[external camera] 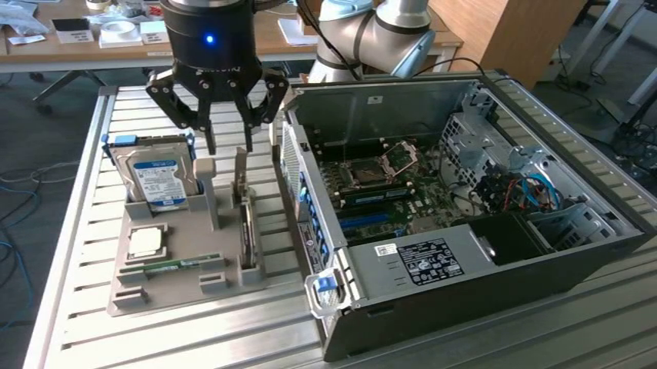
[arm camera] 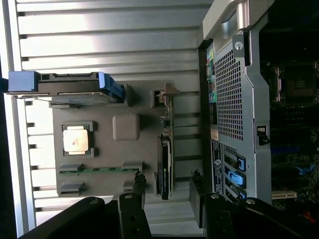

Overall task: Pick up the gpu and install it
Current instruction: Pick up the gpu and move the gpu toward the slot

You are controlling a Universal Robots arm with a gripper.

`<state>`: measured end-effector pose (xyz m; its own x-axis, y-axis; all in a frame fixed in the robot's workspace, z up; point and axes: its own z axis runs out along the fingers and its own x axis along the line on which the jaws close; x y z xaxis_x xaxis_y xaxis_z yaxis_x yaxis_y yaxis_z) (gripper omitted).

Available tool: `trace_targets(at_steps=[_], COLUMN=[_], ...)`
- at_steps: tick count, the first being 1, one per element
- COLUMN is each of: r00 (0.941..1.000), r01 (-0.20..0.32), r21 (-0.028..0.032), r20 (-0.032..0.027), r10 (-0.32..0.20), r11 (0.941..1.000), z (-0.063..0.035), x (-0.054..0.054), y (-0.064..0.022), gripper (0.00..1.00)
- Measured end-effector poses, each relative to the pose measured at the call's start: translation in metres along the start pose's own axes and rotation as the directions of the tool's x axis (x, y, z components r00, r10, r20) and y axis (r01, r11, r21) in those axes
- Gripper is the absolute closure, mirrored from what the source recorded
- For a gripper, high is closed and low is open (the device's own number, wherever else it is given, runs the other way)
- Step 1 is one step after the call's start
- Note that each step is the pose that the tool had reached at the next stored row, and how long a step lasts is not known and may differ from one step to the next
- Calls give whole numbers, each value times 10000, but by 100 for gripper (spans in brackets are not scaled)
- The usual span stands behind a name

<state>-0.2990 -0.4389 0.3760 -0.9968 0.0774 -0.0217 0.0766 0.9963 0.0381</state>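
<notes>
On the hard drive (external camera: pixel 159 181) and the computer case (external camera: pixel 462 300) I see labels, but I cannot read the writing. The gpu (external camera: pixel 245 215) stands on edge in the grey holder (external camera: pixel 175 296) on the desk (external camera: pixel 72 307), just below my end effector (external camera: pixel 228 131), which is spread apart and empty.

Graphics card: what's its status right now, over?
Jaws open, poised above the card. Card standing on edge in the gray holder, not gripped. Nothing between jaws and card; open computer case alongside.
</notes>
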Motion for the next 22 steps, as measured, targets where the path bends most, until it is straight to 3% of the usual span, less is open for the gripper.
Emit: trace_targets(at_steps=[11, 22], r00=[10000, 10000], r01=[1, 0], r21=[10, 10], r20=[1, 0], r10=[-1, 0], r11=[10000, 10000], z=[195, 252], x=[5, 7], y=[-7, -10], gripper=[51, 51])
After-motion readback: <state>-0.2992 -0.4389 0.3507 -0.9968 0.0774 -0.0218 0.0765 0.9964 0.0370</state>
